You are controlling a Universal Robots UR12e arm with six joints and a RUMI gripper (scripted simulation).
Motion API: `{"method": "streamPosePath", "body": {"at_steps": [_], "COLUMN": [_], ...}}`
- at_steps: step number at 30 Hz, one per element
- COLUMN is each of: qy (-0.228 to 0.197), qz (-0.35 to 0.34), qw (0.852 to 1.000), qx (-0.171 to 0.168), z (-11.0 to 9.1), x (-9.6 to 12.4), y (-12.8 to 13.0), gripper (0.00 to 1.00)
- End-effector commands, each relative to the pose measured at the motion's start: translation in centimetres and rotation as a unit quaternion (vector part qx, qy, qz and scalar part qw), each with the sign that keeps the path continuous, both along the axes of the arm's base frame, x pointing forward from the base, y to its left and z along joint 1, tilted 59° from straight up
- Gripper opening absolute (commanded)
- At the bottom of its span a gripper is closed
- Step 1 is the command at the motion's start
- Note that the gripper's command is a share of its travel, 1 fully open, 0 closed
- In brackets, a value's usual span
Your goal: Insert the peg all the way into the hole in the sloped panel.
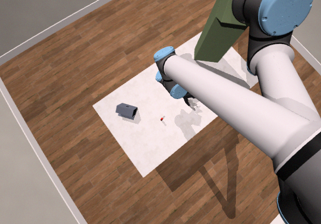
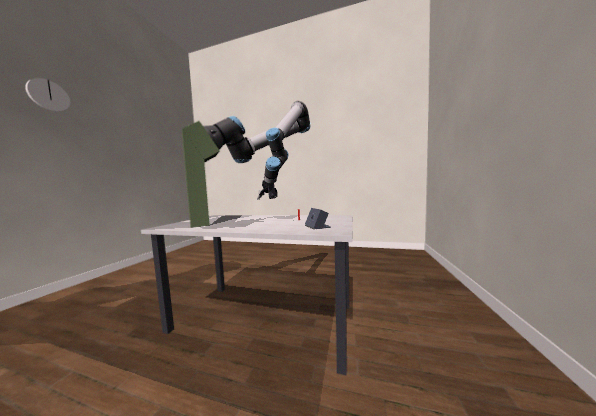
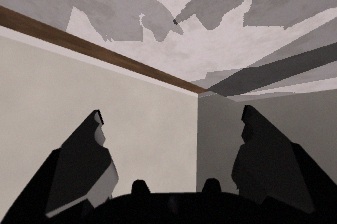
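Red peg point(image 1: 162, 118) upright on table point(image 1: 143, 151), apart from sloped panel point(image 1: 126, 110) | pincer point(image 2: 267, 194) spread wide, empty, above table | step: approach | next: descend over peg, grasp

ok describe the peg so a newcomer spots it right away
Start at the white table with the tall green post at one end. Near the opposite end sits a dark grey sloped block; beside it, toward the post, the peg stands upright, the only thin red thing there.

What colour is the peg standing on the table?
Red, with a pale end; the peg shows best in the top view.
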State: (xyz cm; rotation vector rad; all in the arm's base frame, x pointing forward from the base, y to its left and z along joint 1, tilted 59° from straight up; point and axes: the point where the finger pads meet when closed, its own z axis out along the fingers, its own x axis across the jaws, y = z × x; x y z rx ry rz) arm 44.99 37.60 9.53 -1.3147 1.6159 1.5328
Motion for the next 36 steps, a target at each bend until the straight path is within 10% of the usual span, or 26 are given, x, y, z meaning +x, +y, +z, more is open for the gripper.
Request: {"method": "streamPosePath", "body": {"at_steps": [1,36], "qy": [-0.017,-0.144], "qz": [0.001,0.008], "qw": [1.0,0.986], "qx": [-0.011,-0.079], "z": [-0.5,-2.6], "x": [0.5,5.6], "y": [-0.2,-1.6], "gripper": [1.0,1.0]}}
